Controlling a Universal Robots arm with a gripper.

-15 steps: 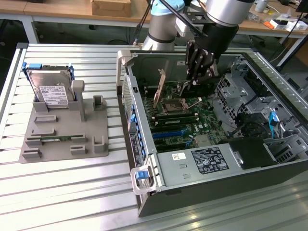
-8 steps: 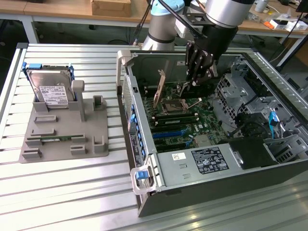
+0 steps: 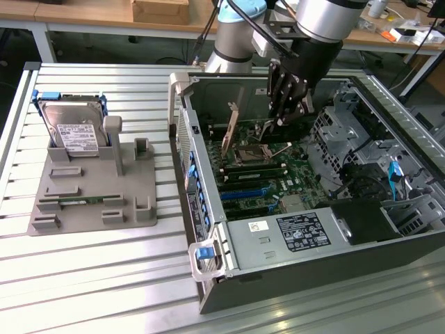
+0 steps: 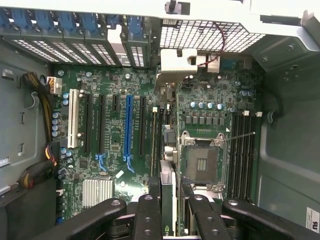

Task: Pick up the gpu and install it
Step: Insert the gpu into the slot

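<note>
My gripper [image 3: 286, 111] reaches down into the open computer case [image 3: 208, 223] and is shut on the gpu [image 3: 231, 129]. The gpu is a thin green card held on edge above the motherboard [image 3: 278, 181]. In the wrist view the gpu [image 4: 168, 172] runs edge-on from between my black fingers [image 4: 149, 212] toward the case's rear wall. Its tan bracket [image 4: 182, 62] sits close to the slot openings there. The card hangs between the expansion slots [image 4: 128, 127] and the processor socket [image 4: 202, 160].
A grey fixture [image 3: 90, 188] outside the case, on the exterior view's left, carries a silver hard drive [image 3: 73, 129] and a narrow memory stick [image 3: 76, 202]. Case walls, a drive cage [image 3: 348, 132] and the power supply [image 3: 299, 233] hem in the motherboard. Cables [image 4: 37, 95] lie by one wall.
</note>
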